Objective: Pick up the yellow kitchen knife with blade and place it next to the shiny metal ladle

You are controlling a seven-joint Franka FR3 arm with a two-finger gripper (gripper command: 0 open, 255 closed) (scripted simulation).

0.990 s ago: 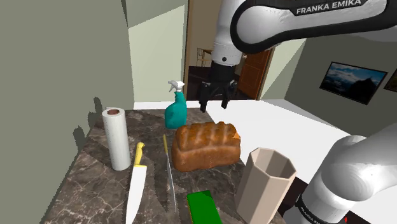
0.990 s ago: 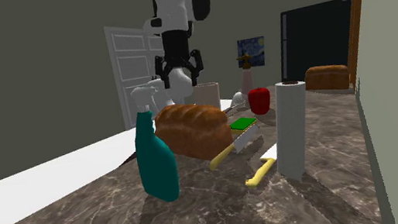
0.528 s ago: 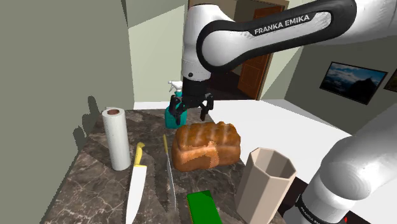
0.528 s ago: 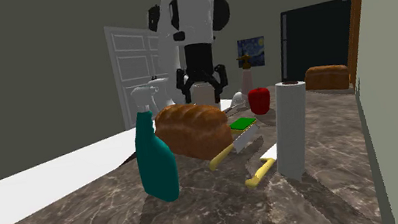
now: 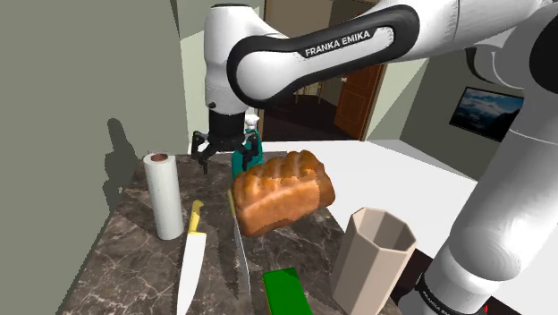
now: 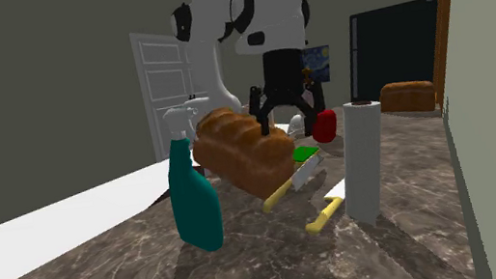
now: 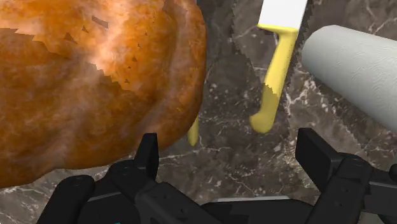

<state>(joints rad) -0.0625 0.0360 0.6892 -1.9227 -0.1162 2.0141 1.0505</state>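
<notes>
The knife lies flat on the dark marble counter, with a yellow handle and a broad white blade. It also lies beside the paper roll in the second exterior view, yellow handle towards the camera. My gripper hangs open above the counter, beyond the handle's end, between the paper roll and the bread loaf. In the wrist view the knife handle lies ahead of the open gripper, nearer the finger on the roll's side. Nothing is between the fingers.
A brown bread loaf sits tilted close beside the gripper, over a thin yellow-handled tool. A white paper roll, a teal spray bottle, a beige faceted cup and a green block stand around. A wall borders the roll's side.
The arm has swung across from behind the loaf towards the paper roll and come lower. The loaf has tipped and shifted towards the knife. The knife has not moved.
</notes>
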